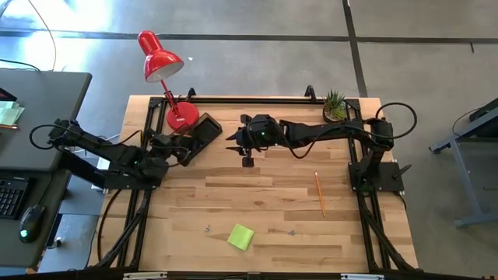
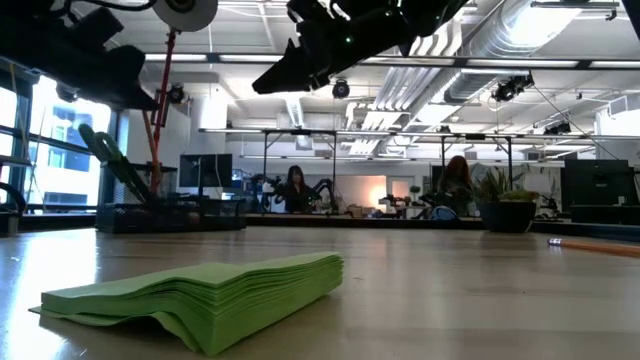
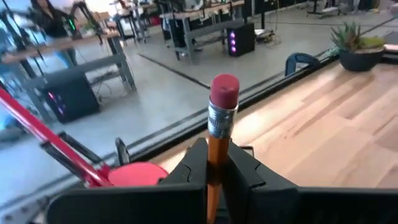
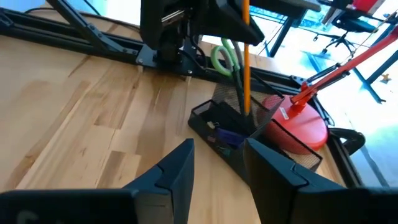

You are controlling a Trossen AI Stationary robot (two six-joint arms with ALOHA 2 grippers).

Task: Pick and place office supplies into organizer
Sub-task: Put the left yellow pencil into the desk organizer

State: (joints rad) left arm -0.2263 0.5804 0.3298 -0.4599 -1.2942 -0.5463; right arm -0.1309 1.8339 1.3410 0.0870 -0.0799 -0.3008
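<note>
Between left pincer [image 3: 214, 180] fingers, pencil [image 3: 219, 134]; overhead hides it.

Four views on one desk [image 1: 257, 194]
Overhead looks straight down; low view sits at desktop level beside the sticky-note pad [image 2: 215, 290]; both wrist cameras share the red lamp base [image 4: 298, 130].

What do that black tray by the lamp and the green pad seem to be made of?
The organizer looks like black wire mesh, probably coated metal: the right wrist view shows see-through gridded walls. The sticky-note pad looks like matte lime-green paper; the low view shows thin stacked sheets along its edge. It lies on a table of pale jointed wood strips.
</note>
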